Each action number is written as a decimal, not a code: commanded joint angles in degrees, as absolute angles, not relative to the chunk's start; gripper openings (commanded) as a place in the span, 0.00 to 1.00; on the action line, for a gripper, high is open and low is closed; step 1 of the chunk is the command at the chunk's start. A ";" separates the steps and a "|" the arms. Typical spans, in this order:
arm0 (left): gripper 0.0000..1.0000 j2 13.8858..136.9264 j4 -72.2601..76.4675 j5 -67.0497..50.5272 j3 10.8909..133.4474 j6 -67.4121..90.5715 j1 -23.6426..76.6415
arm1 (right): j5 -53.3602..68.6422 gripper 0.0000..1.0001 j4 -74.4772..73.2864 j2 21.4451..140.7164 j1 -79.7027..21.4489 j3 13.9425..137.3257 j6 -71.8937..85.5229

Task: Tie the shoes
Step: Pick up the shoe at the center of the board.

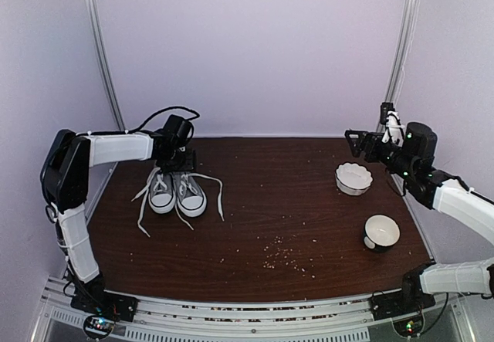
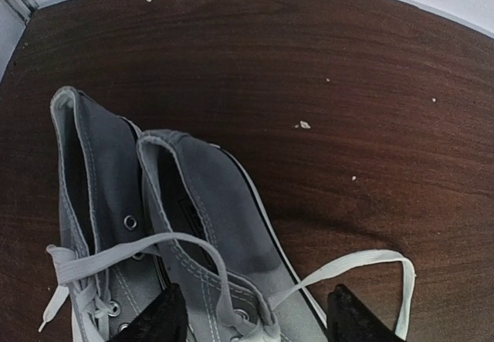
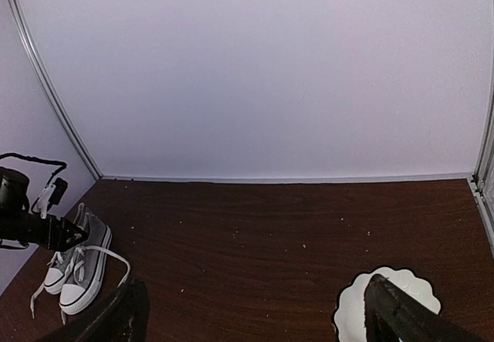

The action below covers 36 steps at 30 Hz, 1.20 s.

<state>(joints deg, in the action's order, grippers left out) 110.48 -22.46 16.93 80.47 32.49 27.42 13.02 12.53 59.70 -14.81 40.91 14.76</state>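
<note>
Left hand [image 1: 179,159] lowered, pointing down, jaws partly apart; right hand [image 1: 356,143] raised, jaws wide.

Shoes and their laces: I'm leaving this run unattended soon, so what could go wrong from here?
1. The left gripper straddles one shoe, not a lace; closing may pinch canvas and drag the shoes.
2. The laces lie loose on the table; a tug could shift both shoes.
3. The right gripper hangs open by the scalloped dish; sweeping across might knock it.
</note>
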 commanded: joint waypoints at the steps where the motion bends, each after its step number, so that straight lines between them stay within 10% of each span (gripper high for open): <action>1: 0.62 112.14 -23.55 18.57 81.72 37.19 27.20 | 11.87 0.97 11.17 59.18 -15.55 42.09 13.71; 7: 0.50 115.43 -23.25 15.27 81.00 40.36 27.21 | 11.95 0.97 10.91 58.40 -15.97 41.76 13.85; 10: 0.00 115.29 -22.47 12.18 80.42 41.49 27.34 | 12.11 0.97 10.50 57.68 -16.19 41.85 14.00; 36: 0.00 95.23 -20.55 13.67 81.97 47.92 50.98 | 10.27 0.88 -5.68 52.26 -33.94 35.22 13.31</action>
<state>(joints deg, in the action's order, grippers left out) 104.88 -23.64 9.28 82.24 50.68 51.40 9.63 -3.90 49.93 -28.01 37.95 16.12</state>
